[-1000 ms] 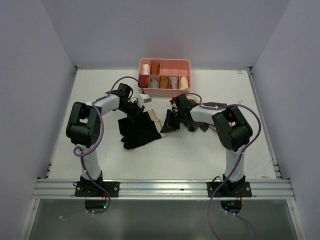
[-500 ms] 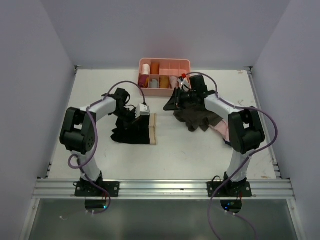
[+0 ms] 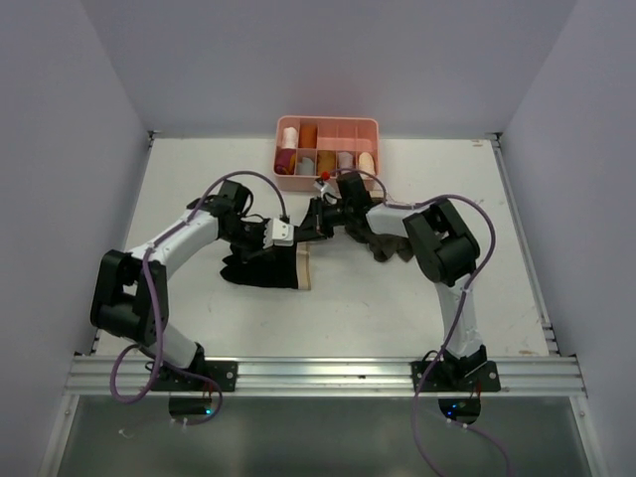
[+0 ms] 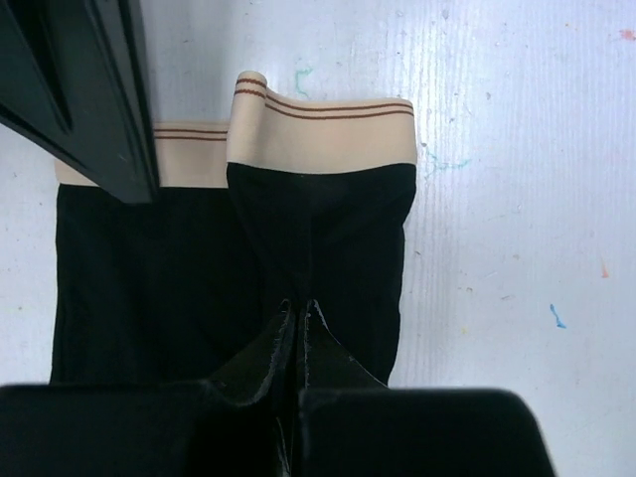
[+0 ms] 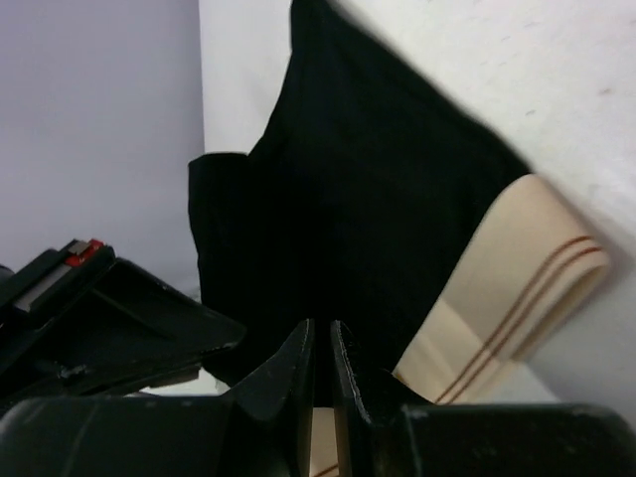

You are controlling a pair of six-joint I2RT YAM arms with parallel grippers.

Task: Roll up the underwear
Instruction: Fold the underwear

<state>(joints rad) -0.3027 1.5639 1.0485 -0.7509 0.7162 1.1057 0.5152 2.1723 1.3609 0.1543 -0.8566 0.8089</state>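
The underwear (image 3: 260,268) lies on the white table, black with a beige waistband (image 3: 304,269) on its right edge. My left gripper (image 3: 270,241) is over its middle. In the left wrist view the left gripper (image 4: 299,310) is shut on a raised fold of the black cloth (image 4: 159,288), below the striped waistband (image 4: 323,134). My right gripper (image 3: 305,230) reaches in from the right at the far right corner. In the right wrist view the right gripper (image 5: 323,333) is shut above the black cloth (image 5: 358,219), with the waistband (image 5: 517,268) folded beside it.
A pink tray (image 3: 328,125) with several rolled garments stands at the back centre. An olive-brown garment (image 3: 385,241) lies right of the underwear under the right arm. The two grippers are close together; the right one shows in the left wrist view (image 4: 89,89).
My right gripper has swung left over the underwear's far right corner. My left arm has shifted and its gripper stays on the underwear, which is pinched up in a fold.
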